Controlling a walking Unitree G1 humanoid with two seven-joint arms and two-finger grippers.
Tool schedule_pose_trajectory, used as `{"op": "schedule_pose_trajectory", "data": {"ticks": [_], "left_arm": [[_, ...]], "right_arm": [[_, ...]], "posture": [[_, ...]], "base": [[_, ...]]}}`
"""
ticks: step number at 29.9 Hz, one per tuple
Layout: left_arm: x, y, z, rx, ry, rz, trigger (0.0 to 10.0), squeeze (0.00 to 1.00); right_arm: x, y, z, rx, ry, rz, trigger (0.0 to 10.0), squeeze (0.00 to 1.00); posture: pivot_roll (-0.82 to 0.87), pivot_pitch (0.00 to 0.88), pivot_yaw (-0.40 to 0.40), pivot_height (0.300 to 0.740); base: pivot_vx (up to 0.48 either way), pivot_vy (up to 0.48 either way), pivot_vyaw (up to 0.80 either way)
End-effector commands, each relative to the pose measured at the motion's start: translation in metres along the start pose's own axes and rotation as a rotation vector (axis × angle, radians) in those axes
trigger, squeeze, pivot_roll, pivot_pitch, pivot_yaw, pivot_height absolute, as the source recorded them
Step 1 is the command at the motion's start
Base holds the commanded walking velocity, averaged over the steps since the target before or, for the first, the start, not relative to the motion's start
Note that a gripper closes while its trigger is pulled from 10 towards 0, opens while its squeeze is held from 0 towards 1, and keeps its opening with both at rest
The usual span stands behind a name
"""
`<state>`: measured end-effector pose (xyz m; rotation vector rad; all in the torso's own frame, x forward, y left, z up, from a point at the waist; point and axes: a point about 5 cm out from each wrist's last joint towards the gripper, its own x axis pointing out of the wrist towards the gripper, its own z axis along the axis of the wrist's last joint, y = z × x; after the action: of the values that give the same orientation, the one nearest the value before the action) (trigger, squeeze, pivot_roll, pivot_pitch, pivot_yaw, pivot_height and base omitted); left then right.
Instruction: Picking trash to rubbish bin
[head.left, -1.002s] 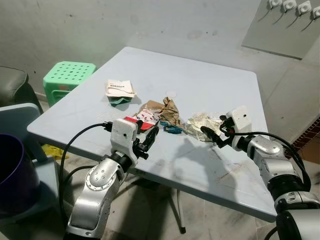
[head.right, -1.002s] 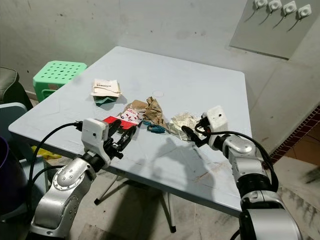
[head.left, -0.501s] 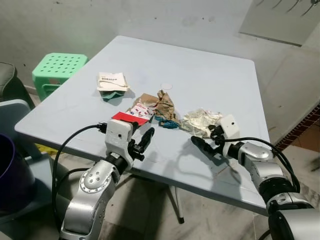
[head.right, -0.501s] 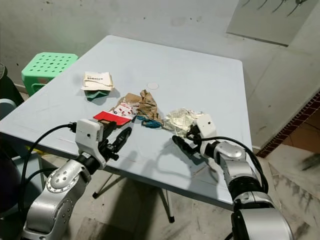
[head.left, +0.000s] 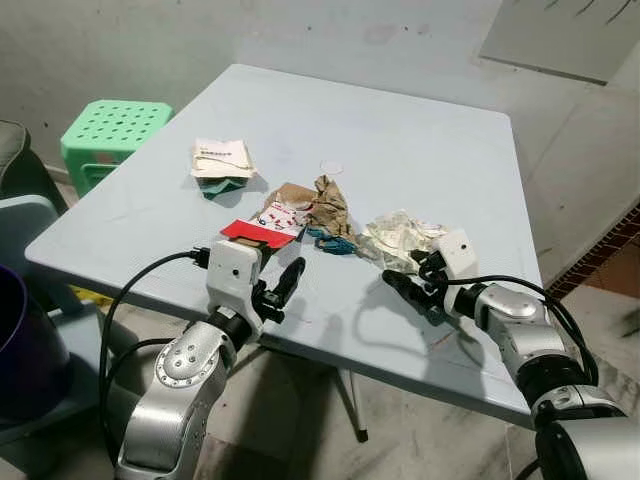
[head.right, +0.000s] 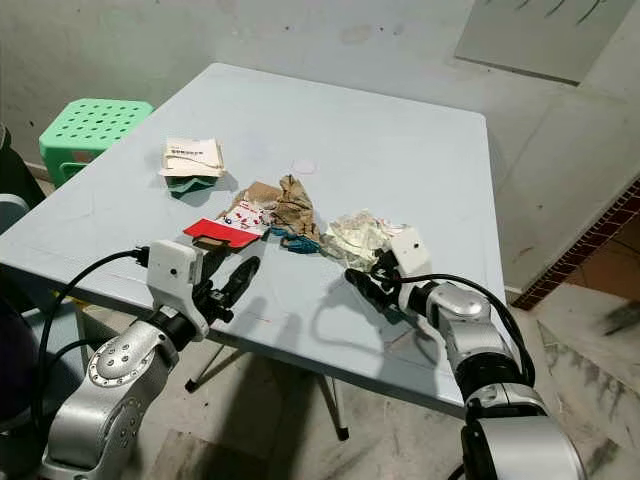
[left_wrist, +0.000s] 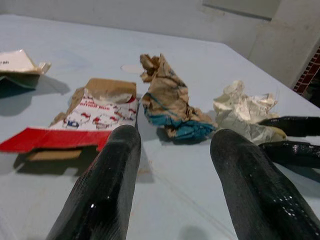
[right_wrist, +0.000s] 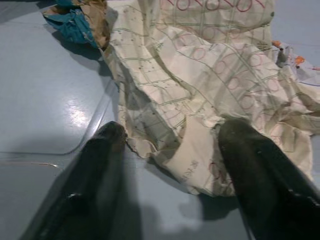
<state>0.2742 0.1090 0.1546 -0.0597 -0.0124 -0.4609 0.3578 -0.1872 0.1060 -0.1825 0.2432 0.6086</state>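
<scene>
Room: bare grey concrete walls, a green stool (head.left: 112, 132) past the far left corner of the table (head.left: 420, 150), and a dark bin (head.left: 25, 350) low on the robot's left, well apart from the trash.
Surface: pale blue tabletop, smooth and a little scuffed, with the trash strung along its near half.
Head views, left arm: left gripper (head.left: 283, 287) hovers over the near table edge, jaws moderately apart and empty; the red carton (head.left: 262, 226) lies just beyond its tips.
Head views, right arm: right gripper (head.right: 367, 289) sits low on the tabletop, jaws spread and holding nothing, tips right at the near edge of the crumpled wrapper (head.right: 357, 235).
Head views, other trash: a brown paper wad (head.left: 332, 207) with a teal scrap lies between carton and wrapper; a folded packet (head.left: 221, 162) sits farther off, beyond the left jaws.
Left wrist view: two black fingers (left_wrist: 107, 190) stand apart with bare table between them; the carton lies ahead of one finger, the brown wad ahead of the gap.
Right wrist view: the wrapper's loose edge lies between the spread fingers (right_wrist: 262, 182), one tip overlapping the paper, the other on bare table just beside it.
Step in hand: likely grasping the wrapper.
Doing it well: keep the tips pressed to the table, push a little deeper under the folds, then close slowly; thin paper may slip or tear if pinched only at its edge.
</scene>
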Motion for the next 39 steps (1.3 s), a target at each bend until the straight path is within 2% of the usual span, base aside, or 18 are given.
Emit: {"op": "schedule_pose_trajectory", "data": {"ticks": [1, 7, 9, 22, 27, 32, 36, 37, 39], "left_arm": [[0.0, -0.001, 0.002, 0.008, -0.003, 0.006, 10.0, 0.0], [0.005, -0.001, 0.003, 0.012, -0.011, 0.004, 10.0, 0.0], [0.005, -0.001, 0.004, 0.018, -0.014, 0.003, 10.0, 0.0], [0.011, -0.003, 0.006, 0.029, -0.041, 0.01, 10.0, 0.0], [0.011, 0.002, 0.007, 0.045, -0.055, 0.026, 10.0, 0.0], [0.016, 0.011, 0.012, 0.092, -0.086, 0.055, 10.0, 0.0], [0.02, 0.013, 0.013, 0.076, -0.092, 0.047, 10.0, 0.0], [0.022, 0.013, 0.014, 0.073, -0.096, 0.04, 10.0, 0.0], [0.024, 0.015, 0.016, 0.07, -0.099, 0.028, 10.0, 0.0]], "right_arm": [[-0.008, -0.006, -0.012, 0.021, 0.043, -0.046, 0.0, 0.0], [-0.011, -0.01, -0.013, 0.047, 0.051, -0.06, 0.0, 0.0], [-0.013, -0.011, -0.012, 0.026, 0.039, -0.07, 0.0, 0.0], [-0.022, -0.012, -0.015, 0.05, -0.014, -0.095, 0.0, 0.0], [-0.024, -0.012, -0.013, 0.064, -0.037, -0.104, 0.0, 0.0], [-0.026, -0.014, -0.004, 0.095, -0.111, -0.153, 0.0, 0.0], [-0.032, -0.018, 0.003, 0.064, -0.157, -0.213, 0.0, 0.0], [-0.034, -0.019, 0.003, 0.1, -0.167, -0.217, 0.0, 0.0], [-0.038, -0.021, 0.005, 0.088, -0.179, -0.248, 0.0, 0.0]], "posture": [[0.08, 0.156, -0.077, 0.74], [0.08, 0.141, -0.079, 0.74], [0.08, 0.139, -0.08, 0.74], [0.08, 0.105, -0.092, 0.74], [0.08, 0.095, -0.096, 0.74], [0.07, 0.079, -0.093, 0.74], [0.07, 0.062, -0.088, 0.74], [0.07, 0.054, -0.086, 0.74], [0.06, 0.042, -0.085, 0.74]], "base": [[0.0, 0.0, 0.0], [0.0, 0.0, 0.0], [0.0, 0.0, 0.0], [0.0, 0.0, 0.0], [0.0, 0.0, 0.0], [0.0, 0.0, 0.0], [0.0, 0.0, 0.0], [0.0, 0.0, 0.0], [0.0, 0.0, 0.0]]}}
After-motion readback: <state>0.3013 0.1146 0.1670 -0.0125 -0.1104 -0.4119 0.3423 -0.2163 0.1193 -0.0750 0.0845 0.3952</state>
